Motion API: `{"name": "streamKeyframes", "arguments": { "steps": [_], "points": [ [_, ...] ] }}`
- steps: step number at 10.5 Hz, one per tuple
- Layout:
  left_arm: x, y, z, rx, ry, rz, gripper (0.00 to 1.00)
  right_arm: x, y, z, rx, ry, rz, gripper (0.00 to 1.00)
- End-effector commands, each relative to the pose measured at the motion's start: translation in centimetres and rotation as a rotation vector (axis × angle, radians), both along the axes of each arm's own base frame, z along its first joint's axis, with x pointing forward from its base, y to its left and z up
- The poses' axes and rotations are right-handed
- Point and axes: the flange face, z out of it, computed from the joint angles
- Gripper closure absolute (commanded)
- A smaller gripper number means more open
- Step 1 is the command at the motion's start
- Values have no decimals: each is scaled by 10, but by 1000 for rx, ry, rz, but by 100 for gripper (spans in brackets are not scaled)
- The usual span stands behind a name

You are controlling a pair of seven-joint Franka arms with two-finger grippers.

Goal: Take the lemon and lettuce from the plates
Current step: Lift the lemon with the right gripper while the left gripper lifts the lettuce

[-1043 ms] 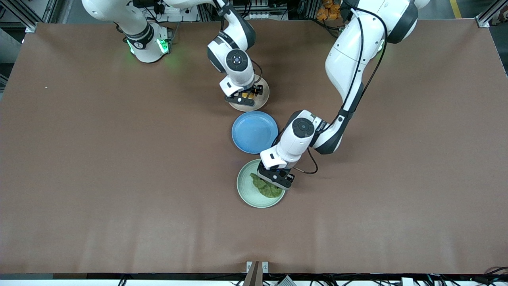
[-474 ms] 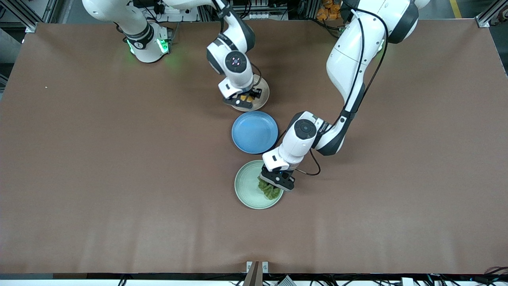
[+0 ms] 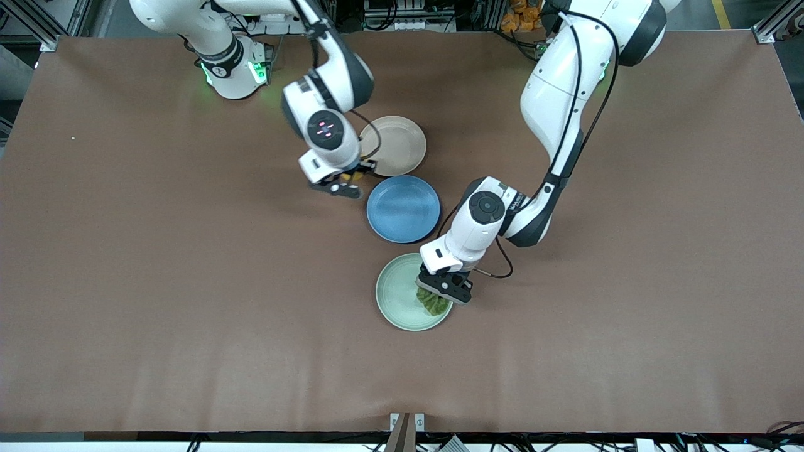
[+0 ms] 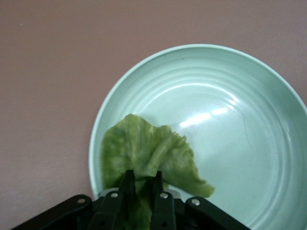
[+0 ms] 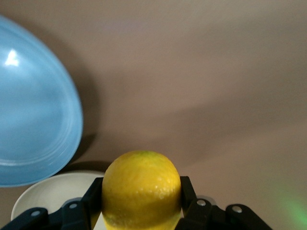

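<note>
Brown table (image 3: 157, 263); wrist views alone: lemon (image 5: 141, 189), lettuce (image 4: 144, 160) gripped.

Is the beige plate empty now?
Empty. The beige plate shows bare in the front view; the right tool holds the lemon over the table beside it.

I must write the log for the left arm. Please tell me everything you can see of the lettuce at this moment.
The lettuce is one crinkled, dull-green leaf, thin and limp-looking, with wavy edges. The left gripper is shut on its narrow end, so the leaf bunches between the fingers. The rest spreads out over the mint green plate, near the rim; whether it touches the plate cannot be told. In the front view it shows under the gripper, at the plate's edge toward the left arm's end.
</note>
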Motion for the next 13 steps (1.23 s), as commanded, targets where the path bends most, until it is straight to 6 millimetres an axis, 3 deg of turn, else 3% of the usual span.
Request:
{"name": "streamKeyframes", "arguments": {
  "steps": [1, 2, 4, 6, 9, 10, 12, 13],
  "points": [
    [0, 4, 44, 30, 41, 18, 80, 39, -56, 28, -99, -36, 24, 100],
    [1, 2, 62, 15, 32, 23, 81, 52, -75, 29, -119, -49, 33, 100],
    [2, 5, 103, 15, 35, 30, 88, 85, -140, 28, -85, -30, 100, 100],
    [16, 37, 146, 22, 45, 72, 94, 113, -208, 27, -34, -25, 155, 100],
    [33, 106, 198, 68, 122, 158, 95, 141, -279, 29, -9, -49, 233, 100],
    [42, 147, 208, 91, 167, 198, 92, 147, -305, 23, -3, -56, 260, 100],
    [56, 216, 198, 123, 257, 238, 92, 159, -362, 11, 18, -88, 337, 100],
    [61, 251, 183, 141, 297, 244, 92, 162, -377, 6, 17, -101, 365, 100]
  ]
}}
